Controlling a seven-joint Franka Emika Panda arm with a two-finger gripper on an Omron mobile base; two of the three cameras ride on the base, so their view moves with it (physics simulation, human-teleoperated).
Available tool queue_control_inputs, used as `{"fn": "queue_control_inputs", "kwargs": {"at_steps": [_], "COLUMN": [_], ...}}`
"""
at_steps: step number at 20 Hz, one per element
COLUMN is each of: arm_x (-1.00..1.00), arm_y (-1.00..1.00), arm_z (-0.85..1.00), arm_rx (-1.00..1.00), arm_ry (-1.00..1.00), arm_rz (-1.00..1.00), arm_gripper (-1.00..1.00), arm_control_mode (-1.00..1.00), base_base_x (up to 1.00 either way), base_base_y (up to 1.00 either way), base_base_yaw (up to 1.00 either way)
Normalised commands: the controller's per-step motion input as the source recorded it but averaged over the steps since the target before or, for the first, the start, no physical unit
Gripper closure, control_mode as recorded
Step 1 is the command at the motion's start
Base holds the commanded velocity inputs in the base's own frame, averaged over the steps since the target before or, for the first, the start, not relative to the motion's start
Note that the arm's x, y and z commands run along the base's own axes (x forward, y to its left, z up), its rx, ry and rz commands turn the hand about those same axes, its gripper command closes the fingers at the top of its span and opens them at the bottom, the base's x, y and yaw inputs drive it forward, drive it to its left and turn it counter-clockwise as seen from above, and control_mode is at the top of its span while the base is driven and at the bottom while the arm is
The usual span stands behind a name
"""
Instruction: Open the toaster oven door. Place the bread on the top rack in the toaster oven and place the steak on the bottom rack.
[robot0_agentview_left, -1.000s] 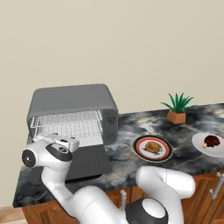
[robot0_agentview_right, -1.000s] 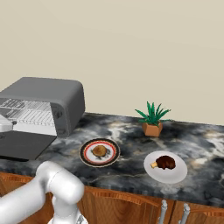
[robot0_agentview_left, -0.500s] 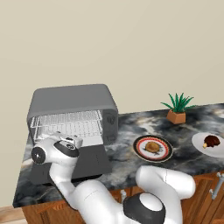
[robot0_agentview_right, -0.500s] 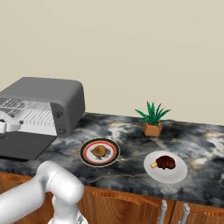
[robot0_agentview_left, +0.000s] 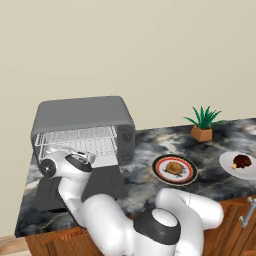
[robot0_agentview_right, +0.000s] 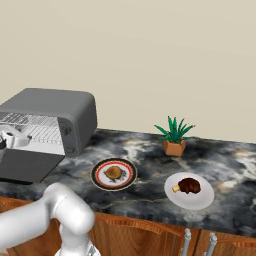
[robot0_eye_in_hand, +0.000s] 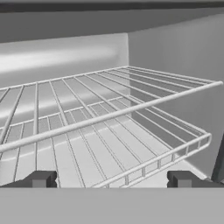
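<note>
The toaster oven (robot0_agentview_left: 82, 114) stands at the counter's left end. The toaster oven door (robot0_agentview_left: 102, 182) lies folded down flat in front of it. My gripper (robot0_eye_in_hand: 111, 181) is open and holds nothing, just in front of the oven mouth (robot0_agentview_left: 80, 157). In the hand view the top rack (robot0_eye_in_hand: 87, 94) and the bottom rack (robot0_eye_in_hand: 144, 151) are both bare. The bread (robot0_agentview_left: 174, 167) sits on a dark-rimmed plate (robot0_agentview_left: 161, 175) right of the oven. The steak (robot0_agentview_left: 242, 161) lies on a white plate (robot0_agentview_left: 227, 162) further right. The right base view shows the bread (robot0_agentview_right: 114, 173) and the steak (robot0_agentview_right: 188, 185) too.
A small potted plant (robot0_agentview_left: 202, 125) stands at the back of the marble counter (robot0_agentview_left: 145, 150), by the wall. Wooden cabinet fronts with metal handles (robot0_agentview_right: 186, 240) run below the counter edge. The oven's knob panel (robot0_agentview_left: 126, 140) is on its right front.
The hand has risen slightly and edged toward the oven opening. The door stays down, and the bread and steak have not moved.
</note>
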Motion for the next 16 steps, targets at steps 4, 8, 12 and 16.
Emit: {"fn": "queue_control_inputs", "kwargs": {"at_steps": [4,8,12,16], "arm_x": [0.21,0.08,0.10,0.17], "arm_y": [0.05,0.09,0.09,0.06], "arm_z": [-0.13,-0.24,-0.19,-0.17], "arm_rx": [0.01,0.00,0.00,0.00], "arm_ry": [0.06,0.00,-0.01,0.00], "arm_rz": [0.00,0.00,0.02,0.01], "arm_gripper": [-1.00,-1.00,-1.00,-1.00], "arm_control_mode": [-1.00,-1.00,-1.00,-1.00], "base_base_x": [0.00,0.00,0.00,0.00], "base_base_y": [0.00,0.00,0.00,0.00], "base_base_yaw": [0.00,0.00,0.00,0.00]}}
